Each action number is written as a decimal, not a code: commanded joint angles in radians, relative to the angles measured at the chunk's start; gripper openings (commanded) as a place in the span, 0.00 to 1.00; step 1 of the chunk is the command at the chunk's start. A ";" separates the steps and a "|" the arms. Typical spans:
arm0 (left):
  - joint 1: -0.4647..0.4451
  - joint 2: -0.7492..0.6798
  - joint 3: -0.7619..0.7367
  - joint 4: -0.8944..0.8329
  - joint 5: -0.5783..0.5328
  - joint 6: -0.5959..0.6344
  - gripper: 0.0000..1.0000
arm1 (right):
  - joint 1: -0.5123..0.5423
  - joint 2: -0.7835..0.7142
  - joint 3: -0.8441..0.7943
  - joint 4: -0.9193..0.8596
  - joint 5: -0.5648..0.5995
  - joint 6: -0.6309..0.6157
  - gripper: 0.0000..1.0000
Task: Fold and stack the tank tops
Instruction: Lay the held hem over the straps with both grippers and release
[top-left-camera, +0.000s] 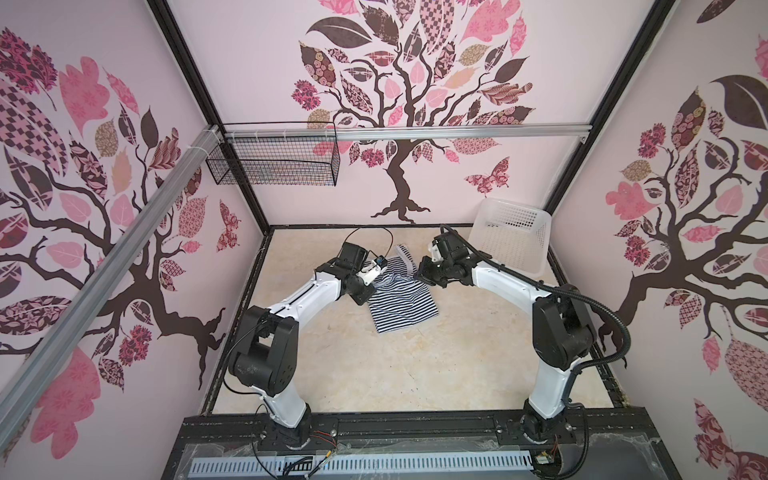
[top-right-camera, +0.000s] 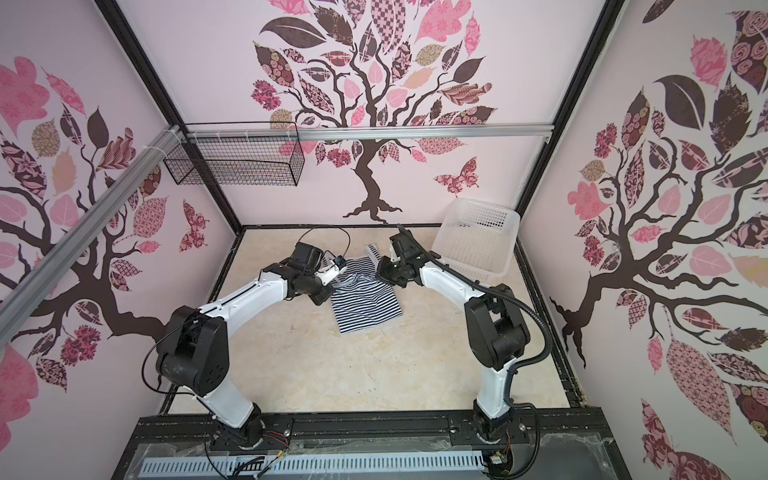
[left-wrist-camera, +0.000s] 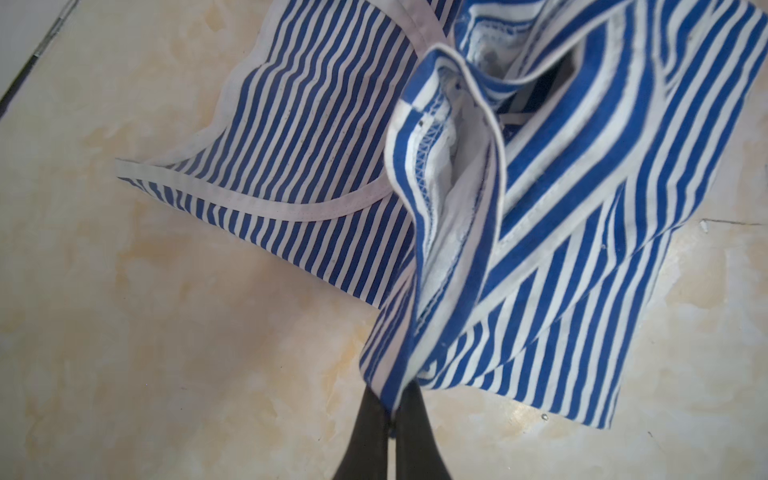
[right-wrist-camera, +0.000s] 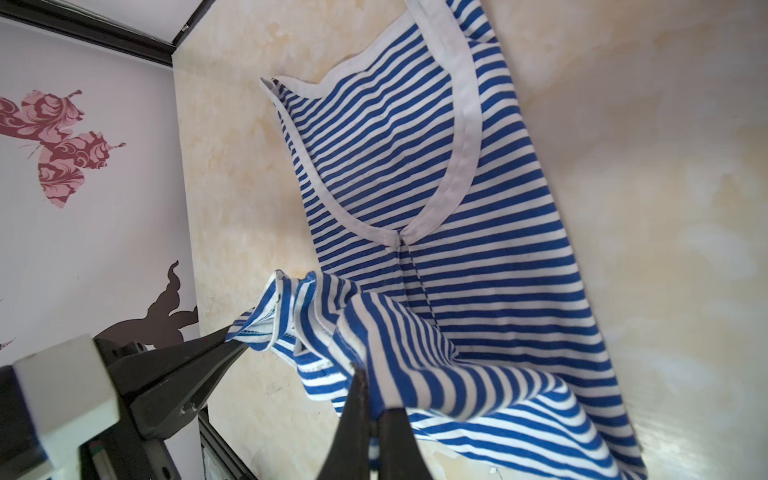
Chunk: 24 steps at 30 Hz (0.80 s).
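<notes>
The left gripper (left-wrist-camera: 392, 409) had its two black fingers shut tight on a bunched edge of the soft tank top with thin blue and white stripes (left-wrist-camera: 561, 249). From those fingers the cloth spread out ahead and then lay flat on the pale marbled table (top-left-camera: 374, 374). In both top views the tank top (top-left-camera: 399, 307) lay between the two arms. Its long way ran from the robot's side toward the back wall, a bit slanted. Both arms looked just as near to it.

The right gripper (right-wrist-camera: 370, 395) was pinched shut on the same raised edge, near the left fingers. Only the right wrist view showed both pinches at once. The top views hid the fingertips under the wrists. Only the top views showed the white plastic basket with holes (top-left-camera: 511, 237), out past the right gripper. The next move would likely carry that edge over the flat part.
</notes>
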 joint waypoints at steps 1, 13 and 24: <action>0.002 0.034 0.042 0.016 0.005 0.008 0.00 | -0.022 0.068 0.076 0.005 -0.044 -0.015 0.00; 0.019 0.148 0.110 0.020 -0.049 -0.028 0.00 | -0.060 0.230 0.216 0.001 -0.090 -0.017 0.00; 0.028 0.191 0.100 0.074 -0.081 -0.042 0.13 | -0.081 0.301 0.249 0.009 -0.088 -0.012 0.00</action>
